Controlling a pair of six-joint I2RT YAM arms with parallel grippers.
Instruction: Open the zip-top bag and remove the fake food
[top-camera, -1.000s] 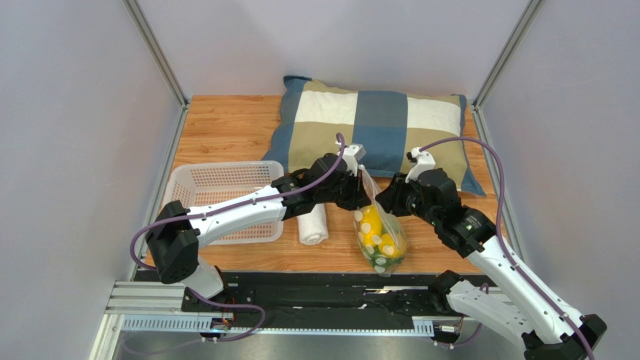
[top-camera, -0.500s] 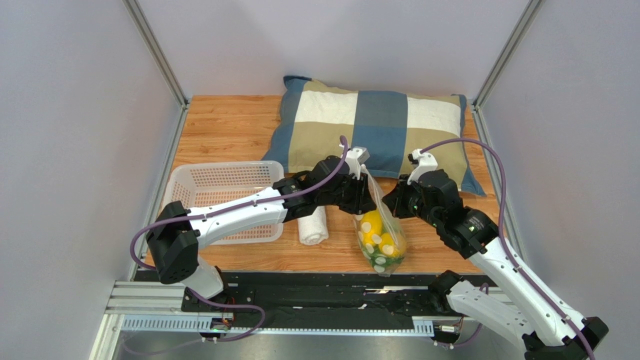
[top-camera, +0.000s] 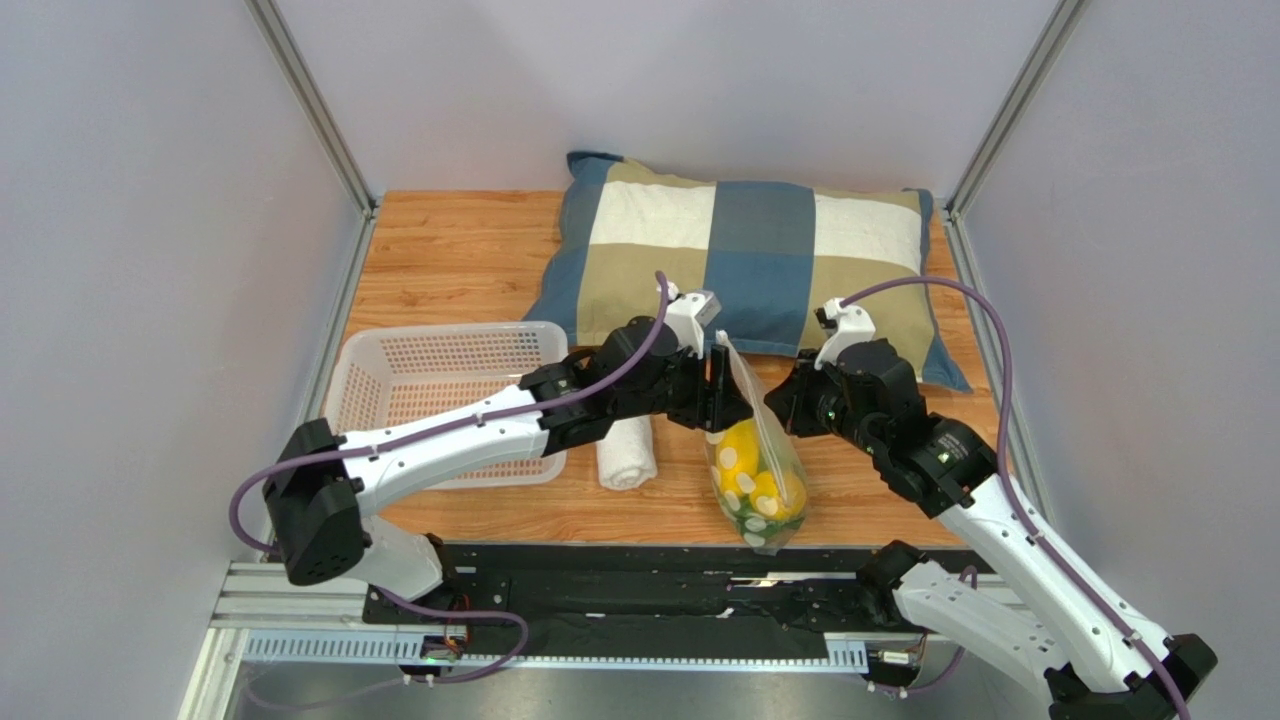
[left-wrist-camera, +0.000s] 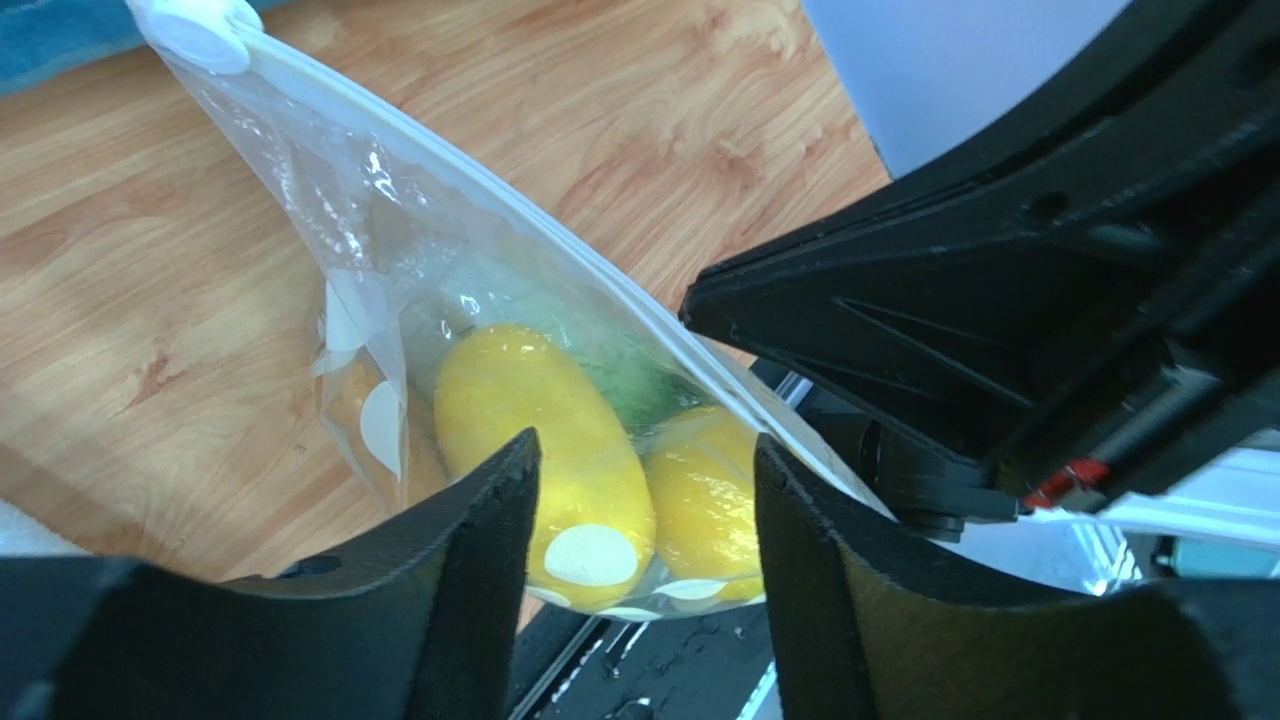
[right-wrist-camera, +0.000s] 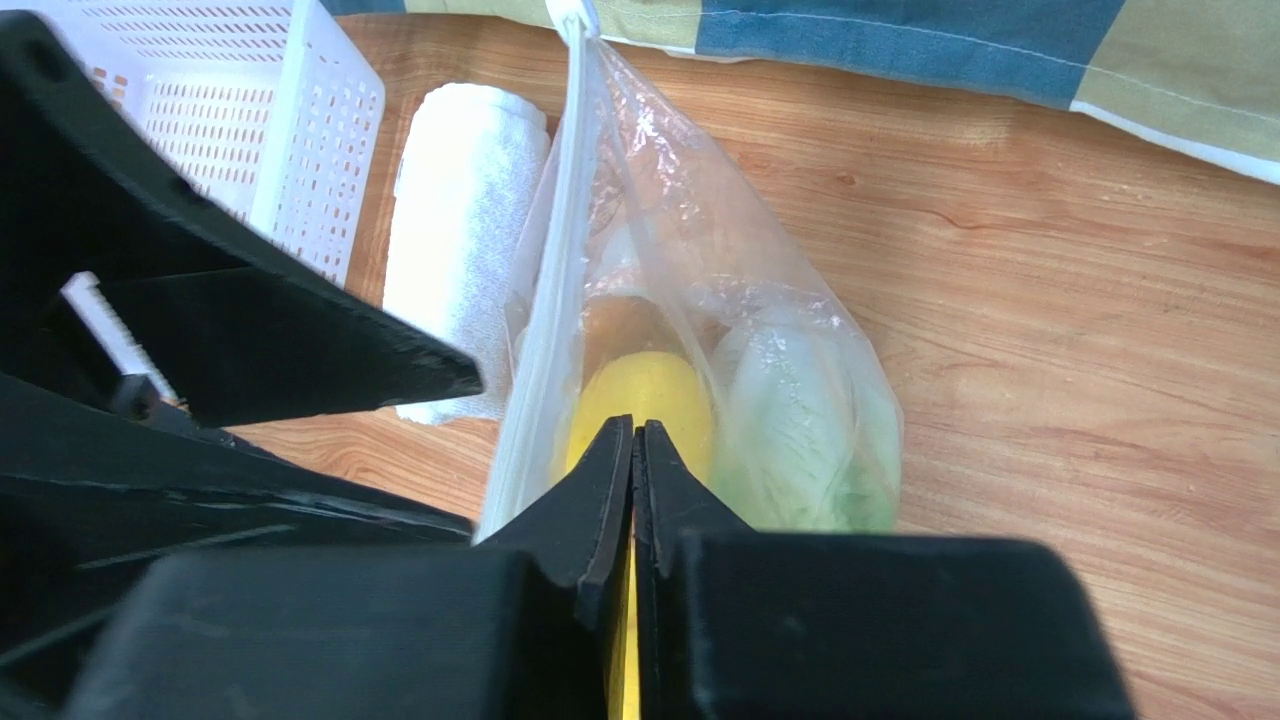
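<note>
The zip-top bag (top-camera: 756, 468) stands tilted on the wood, its zip edge slanting up to a white slider (left-wrist-camera: 196, 23). Through the clear dotted film (left-wrist-camera: 451, 300) I see the fake food: two yellow lemons (left-wrist-camera: 541, 435) (left-wrist-camera: 706, 503) and the green-and-white cabbage (right-wrist-camera: 796, 435). My left gripper (top-camera: 726, 402) is open just left of the bag's upper part; in its wrist view the jaws (left-wrist-camera: 643, 450) stand apart and touch nothing, the bag beyond them. My right gripper (top-camera: 777, 408) is shut (right-wrist-camera: 634, 432) and empty beside the zip strip.
A rolled white towel (top-camera: 627, 450) lies just left of the bag, with a white plastic basket (top-camera: 436, 375) further left. A checked pillow (top-camera: 751, 263) fills the back of the table. The black base rail (top-camera: 631, 600) runs along the near edge, right under the bag.
My left gripper has opened and let go of the bag's top, and that arm has drawn back a little to the left. The right gripper has closed and the bag stays up.
</note>
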